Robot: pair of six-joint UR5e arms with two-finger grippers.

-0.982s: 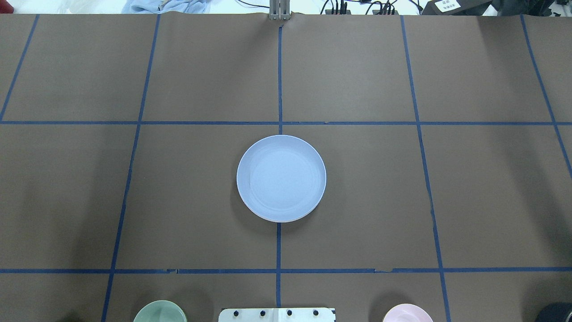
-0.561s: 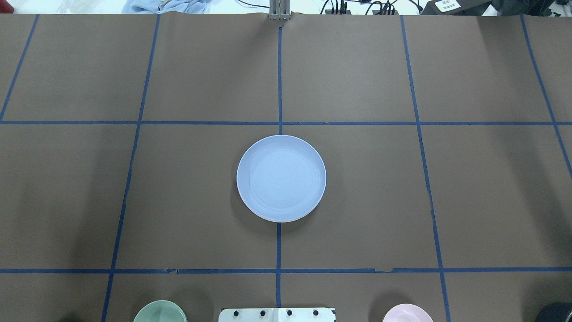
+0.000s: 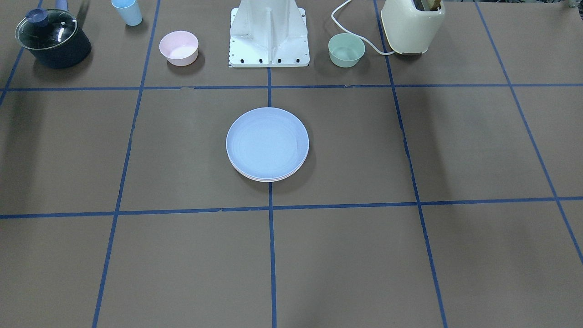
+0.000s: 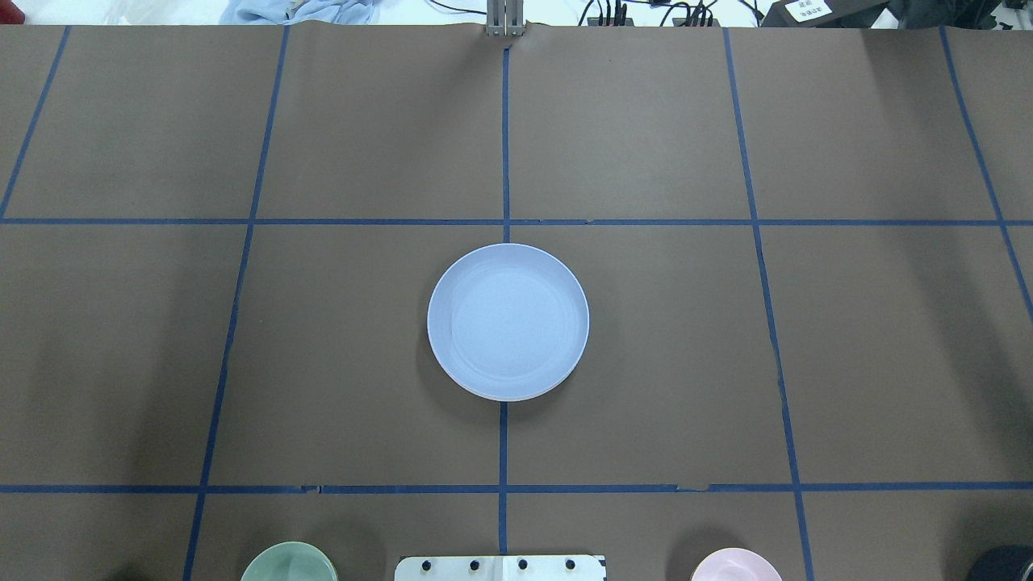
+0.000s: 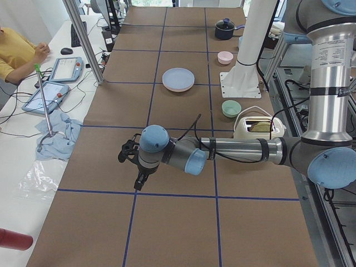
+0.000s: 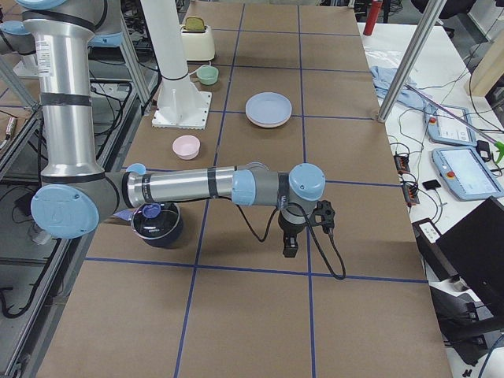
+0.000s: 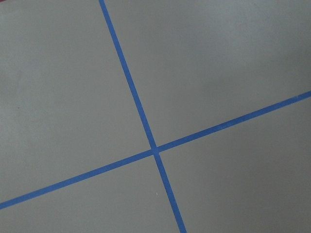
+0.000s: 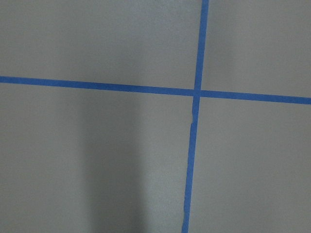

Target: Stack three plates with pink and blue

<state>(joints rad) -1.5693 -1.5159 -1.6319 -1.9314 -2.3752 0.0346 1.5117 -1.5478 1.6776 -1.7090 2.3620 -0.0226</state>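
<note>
Blue plate (image 4: 508,321) looks matt plastic, table covering (image 4: 646,363) smooth matt paper.

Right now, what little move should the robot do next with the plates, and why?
Probably no move at all. The blue plate already tops a stack, with paler rims peeking out beneath, and the left arm and right arm hang far from it.

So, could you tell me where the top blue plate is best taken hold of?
Probably the raised rim of the blue plate, pinched from straight above: it lies flat, nested on the plates beneath, so only that lip is exposed.
</note>
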